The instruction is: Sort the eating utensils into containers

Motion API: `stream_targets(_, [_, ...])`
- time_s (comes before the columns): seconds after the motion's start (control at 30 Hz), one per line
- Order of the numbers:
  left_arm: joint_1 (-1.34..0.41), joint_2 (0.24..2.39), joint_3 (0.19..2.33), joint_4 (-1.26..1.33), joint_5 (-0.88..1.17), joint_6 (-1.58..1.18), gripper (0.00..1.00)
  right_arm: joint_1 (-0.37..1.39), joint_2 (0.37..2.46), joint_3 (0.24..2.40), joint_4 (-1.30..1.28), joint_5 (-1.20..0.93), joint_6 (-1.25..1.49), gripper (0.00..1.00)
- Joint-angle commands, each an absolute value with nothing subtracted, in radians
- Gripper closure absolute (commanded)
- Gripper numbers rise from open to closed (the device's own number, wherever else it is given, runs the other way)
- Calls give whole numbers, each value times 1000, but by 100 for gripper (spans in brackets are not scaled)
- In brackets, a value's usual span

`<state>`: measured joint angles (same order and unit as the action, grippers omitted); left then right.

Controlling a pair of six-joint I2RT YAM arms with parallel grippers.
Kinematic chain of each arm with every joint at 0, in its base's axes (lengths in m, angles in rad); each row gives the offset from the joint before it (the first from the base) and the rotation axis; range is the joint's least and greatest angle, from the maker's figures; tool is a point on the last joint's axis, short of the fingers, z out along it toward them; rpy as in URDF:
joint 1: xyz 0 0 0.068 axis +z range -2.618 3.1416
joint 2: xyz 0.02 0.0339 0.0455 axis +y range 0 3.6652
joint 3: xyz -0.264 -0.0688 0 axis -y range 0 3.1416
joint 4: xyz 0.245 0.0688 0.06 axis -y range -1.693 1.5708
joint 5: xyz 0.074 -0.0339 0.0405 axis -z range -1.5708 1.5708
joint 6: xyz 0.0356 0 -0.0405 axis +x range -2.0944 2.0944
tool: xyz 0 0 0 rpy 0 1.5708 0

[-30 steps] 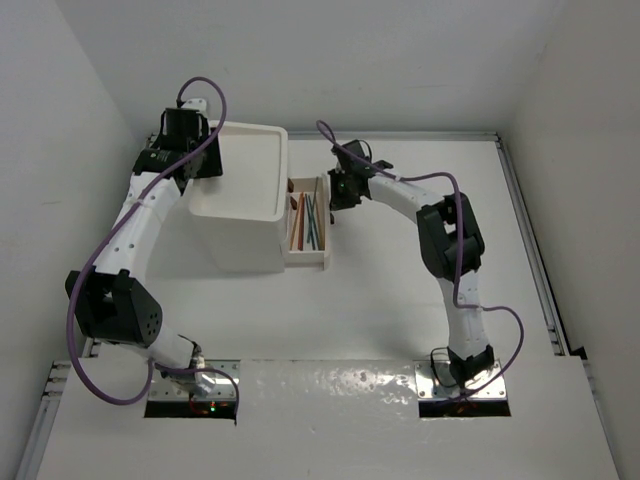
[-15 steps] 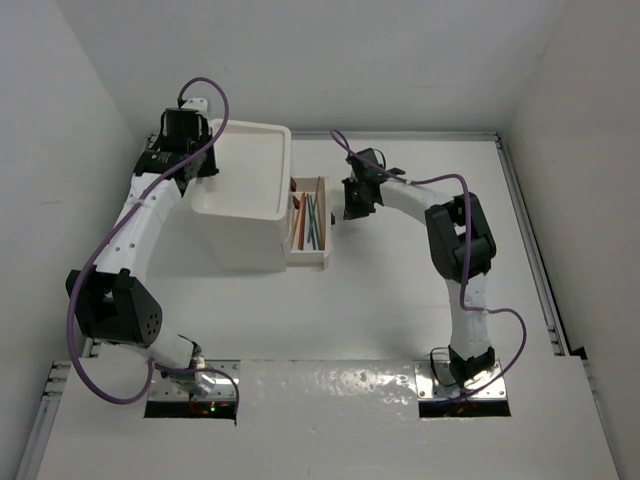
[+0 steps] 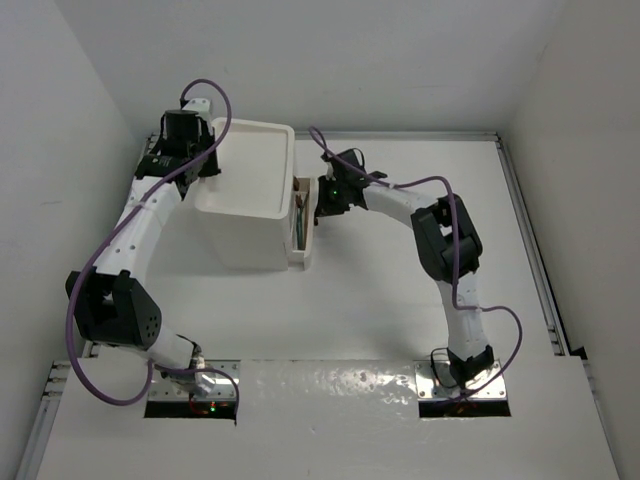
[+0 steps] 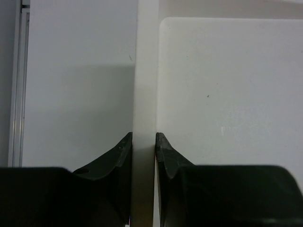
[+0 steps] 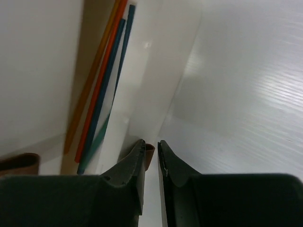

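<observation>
Checking in from the remote station. The white drawer unit (image 3: 245, 240) sits on the table (image 3: 400, 300), so I'll place everything relative to that.

My left gripper (image 3: 203, 165) is on the unit's far-left top corner. In the left wrist view the left gripper (image 4: 143, 138) has both fingers pressed flat against the tray rim (image 4: 145, 71), one on each side, so it's pinching that edge.

On the opposite side of the unit, one drawer (image 3: 303, 255) pokes out just a little. The utensils (image 3: 299, 225) are lying lengthwise inside it, and the right wrist cam shows an orange stick (image 5: 97, 90) right beside a teal one (image 5: 113, 75).

My right gripper (image 3: 320, 205) is at that drawer's front. Up close, the right gripper (image 5: 151, 144) is nearly closed, with the small brown knob (image 5: 150, 150) beside the fingertips. A second knob (image 5: 19, 163) shows blurry at the bottom left of that view.
</observation>
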<state>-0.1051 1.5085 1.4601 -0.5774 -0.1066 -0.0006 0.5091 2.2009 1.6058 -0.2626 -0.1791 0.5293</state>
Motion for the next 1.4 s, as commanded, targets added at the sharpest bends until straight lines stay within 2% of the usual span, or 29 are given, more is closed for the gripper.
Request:
stream_targets(0.0, [-127, 1526, 1407, -589, 43, -5, 98, 545, 2212, 1635, -160, -267, 583, 83])
stream_targets(0.47, [-126, 1508, 1370, -574, 64, -14, 100, 572, 2289, 1603, 218, -546, 888, 79])
stream_targets(0.57, [-126, 1506, 1368, -574, 57, -17, 100, 571, 2247, 1546, 220, -537, 870, 77])
stream_targets(0.6, [-126, 1499, 1382, -575, 35, -21, 98, 565, 2146, 1487, 131, -444, 741, 74])
stream_targets(0.63, [-126, 1499, 1382, -575, 28, -23, 97, 565, 2145, 1486, 100, -443, 739, 74])
stream_targets(0.67, [-126, 1496, 1393, -575, 20, -25, 95, 554, 2116, 1477, 71, -390, 706, 69])
stream_targets(0.77, [-124, 1479, 1426, -568, -24, -31, 86, 516, 2001, 1424, -43, -272, 592, 64])
stream_targets(0.97, [-109, 1474, 1551, -577, -118, -29, 49, 401, 1723, 1329, -208, -75, 496, 51])
stream_targets(1.07, [-101, 1468, 1637, -597, -147, -28, 43, 373, 1576, 1286, -287, 36, 411, 46])
stream_targets(1.13, [-100, 1459, 1704, -613, -161, -29, 39, 365, 1473, 1272, -357, 98, 370, 37])
stream_targets(1.2, [-100, 1430, 1739, -638, -175, -37, 31, 364, 1407, 1250, -418, 165, 324, 30])
stream_targets(1.27, [-100, 1373, 1741, -669, -183, -57, 24, 362, 1304, 1218, -465, 230, 310, 25])
stream_targets(1.3, [-100, 1352, 1721, -678, -184, -61, 22, 362, 1269, 1206, -475, 253, 307, 18])
stream_targets(1.37, [-100, 1260, 1647, -696, -187, -84, 19, 362, 1160, 1157, -494, 314, 317, 12])
